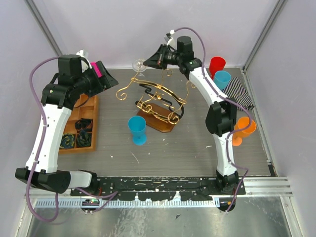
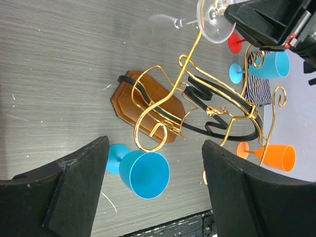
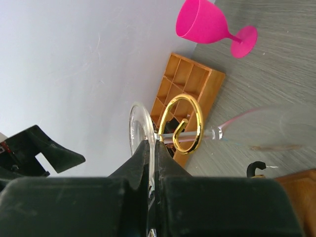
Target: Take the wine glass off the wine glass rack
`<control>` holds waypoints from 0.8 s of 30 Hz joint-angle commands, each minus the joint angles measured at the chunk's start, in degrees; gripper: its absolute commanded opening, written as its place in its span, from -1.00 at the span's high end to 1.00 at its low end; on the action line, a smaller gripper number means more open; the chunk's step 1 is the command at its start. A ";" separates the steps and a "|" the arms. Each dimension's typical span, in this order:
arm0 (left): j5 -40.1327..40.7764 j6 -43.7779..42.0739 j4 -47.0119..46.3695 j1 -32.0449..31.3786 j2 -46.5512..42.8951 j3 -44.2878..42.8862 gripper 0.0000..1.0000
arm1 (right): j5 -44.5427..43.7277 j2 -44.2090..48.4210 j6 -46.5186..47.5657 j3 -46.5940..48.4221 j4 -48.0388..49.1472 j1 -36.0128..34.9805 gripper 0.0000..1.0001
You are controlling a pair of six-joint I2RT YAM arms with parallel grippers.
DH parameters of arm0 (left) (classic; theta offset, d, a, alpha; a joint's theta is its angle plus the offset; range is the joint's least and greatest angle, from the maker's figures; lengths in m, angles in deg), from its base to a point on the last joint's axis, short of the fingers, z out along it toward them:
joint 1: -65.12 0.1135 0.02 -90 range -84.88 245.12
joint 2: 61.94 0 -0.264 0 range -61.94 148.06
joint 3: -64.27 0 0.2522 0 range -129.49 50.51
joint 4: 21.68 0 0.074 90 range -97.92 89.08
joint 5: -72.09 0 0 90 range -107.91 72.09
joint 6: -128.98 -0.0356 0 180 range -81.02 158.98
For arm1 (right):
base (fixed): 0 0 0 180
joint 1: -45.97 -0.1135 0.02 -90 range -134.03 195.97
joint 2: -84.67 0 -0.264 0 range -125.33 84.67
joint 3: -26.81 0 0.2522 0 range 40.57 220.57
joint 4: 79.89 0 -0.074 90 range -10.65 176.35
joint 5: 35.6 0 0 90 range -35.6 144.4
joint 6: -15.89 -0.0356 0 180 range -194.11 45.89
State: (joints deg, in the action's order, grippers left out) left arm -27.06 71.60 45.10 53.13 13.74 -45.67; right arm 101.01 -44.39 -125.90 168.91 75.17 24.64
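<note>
The wine glass rack (image 1: pixel 159 104) of gold wire and black curves stands on its brown wooden base (image 1: pixel 160 122) mid-table. A clear wine glass (image 1: pixel 139 65) hangs upside down at the rack's far scroll end. In the right wrist view its stem passes through the gold scroll loop (image 3: pixel 185 123), with the foot (image 3: pixel 137 129) above and the bowl (image 3: pixel 276 126) below. My right gripper (image 3: pixel 152 144) is shut on the rim of the foot. My left gripper (image 2: pixel 155 177) is open and empty, held above the table left of the rack (image 2: pixel 197 98).
An orange compartment tray (image 1: pixel 94 109) lies at the left. A blue cup (image 1: pixel 138 129) stands in front of the rack. A pink cup (image 3: pixel 205 22) stands at the far left. Red (image 1: pixel 217 65), blue (image 1: pixel 222 79) and orange (image 1: pixel 244 128) cups and a striped cloth (image 1: pixel 239 91) are at the right.
</note>
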 commanded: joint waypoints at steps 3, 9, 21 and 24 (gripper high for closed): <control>-0.60 -0.98 0.15 0.48 -1.61 0.06 -0.66 | -0.20 14.16 7.02 -6.52 -2.04 0.73 0.99; -0.96 -0.85 0.39 0.47 -1.67 -0.05 -0.66 | -1.75 17.65 8.79 -6.16 -6.99 5.50 0.99; 0.76 -1.05 2.76 0.62 -1.06 -3.52 -0.64 | -6.59 18.62 18.47 3.88 -10.32 6.64 0.98; 0.75 -0.98 2.36 0.72 -1.57 -4.26 -0.65 | -7.70 25.13 28.57 0.23 -9.79 4.40 0.99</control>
State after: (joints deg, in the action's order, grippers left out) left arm -26.82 71.58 47.26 53.41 13.59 -47.42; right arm 95.00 -30.16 -110.68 170.70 63.10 32.05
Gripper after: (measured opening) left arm 0.820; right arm 0.060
